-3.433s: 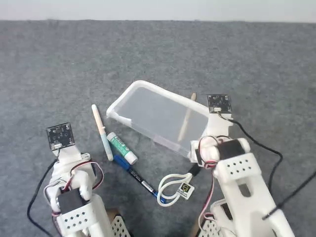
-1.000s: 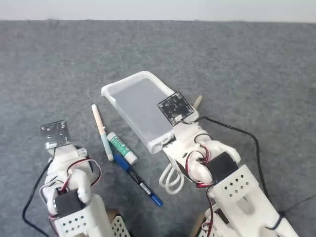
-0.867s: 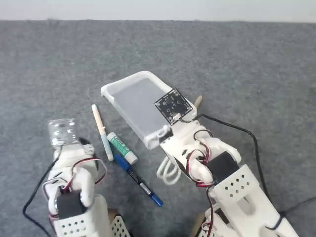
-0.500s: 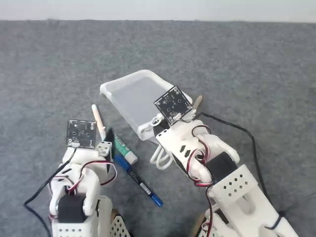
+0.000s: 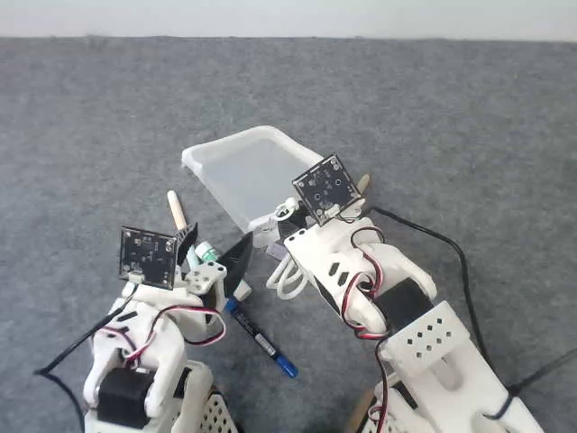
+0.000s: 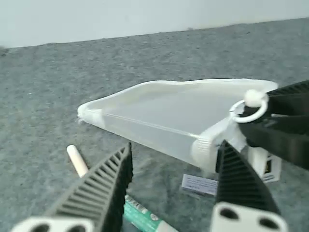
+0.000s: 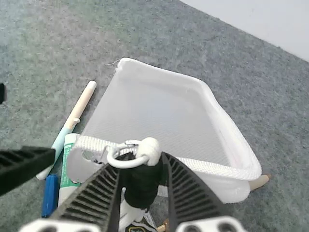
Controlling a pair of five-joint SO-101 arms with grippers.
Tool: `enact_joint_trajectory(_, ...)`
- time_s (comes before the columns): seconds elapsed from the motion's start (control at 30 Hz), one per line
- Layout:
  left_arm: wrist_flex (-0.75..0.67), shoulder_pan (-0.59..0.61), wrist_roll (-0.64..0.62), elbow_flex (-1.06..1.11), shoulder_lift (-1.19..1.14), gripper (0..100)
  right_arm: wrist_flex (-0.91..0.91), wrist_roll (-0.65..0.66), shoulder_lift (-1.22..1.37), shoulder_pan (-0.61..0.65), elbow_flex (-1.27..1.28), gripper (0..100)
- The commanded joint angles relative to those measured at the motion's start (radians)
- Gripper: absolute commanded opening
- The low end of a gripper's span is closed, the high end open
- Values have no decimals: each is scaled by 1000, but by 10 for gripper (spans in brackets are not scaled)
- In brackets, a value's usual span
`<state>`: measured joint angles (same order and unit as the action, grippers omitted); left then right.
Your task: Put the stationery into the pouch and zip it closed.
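Note:
A translucent white pouch (image 5: 248, 171) lies slightly tilted in the middle of the grey table. My right gripper (image 5: 278, 219) is shut on the black zipper pull at its near end, just under the metal ring (image 7: 129, 153). My left gripper (image 5: 215, 248) hovers open above the stationery, its toothed fingers (image 6: 104, 186) apart with nothing between them. Under it lie a cream pen (image 5: 177, 210) and a green-white tube (image 5: 207, 252); a blue marker (image 5: 262, 344) lies nearer the arm bases. From the left wrist, the pouch (image 6: 166, 116) is just ahead and the right gripper (image 6: 277, 125) holds its corner.
A white cord loop (image 5: 287, 280) with a tag lies by the right arm. A wooden stick (image 5: 363, 185) pokes out behind the right wrist camera. Bare carpet stretches beyond and to both sides of the pouch.
The left arm has swung forward over the pens and its gripper has opened. The right gripper has drawn the pouch's near end left and away, and the cord loop trailed along.

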<state>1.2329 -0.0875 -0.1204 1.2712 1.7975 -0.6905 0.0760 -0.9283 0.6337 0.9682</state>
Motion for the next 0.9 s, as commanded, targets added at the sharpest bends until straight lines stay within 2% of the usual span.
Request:
enact_joint_trajectory(0.0, -28, -12, -12, 8, -3, 265, 18, -12, -42, -13, -12, 6)
enact_joint_trajectory(0.2, -98, -12, -49, 90, -3, 264, 18, -12, -42, -12, -12, 6)
enact_joint_trajectory(0.43, -120, -12, -52, 101, -3, 210, -4, -12, -42, 24, -12, 6)
enact_joint_trajectory(0.87, -140, -5, -51, 159, -3, 206, -24, -11, -42, 51, -17, 6)
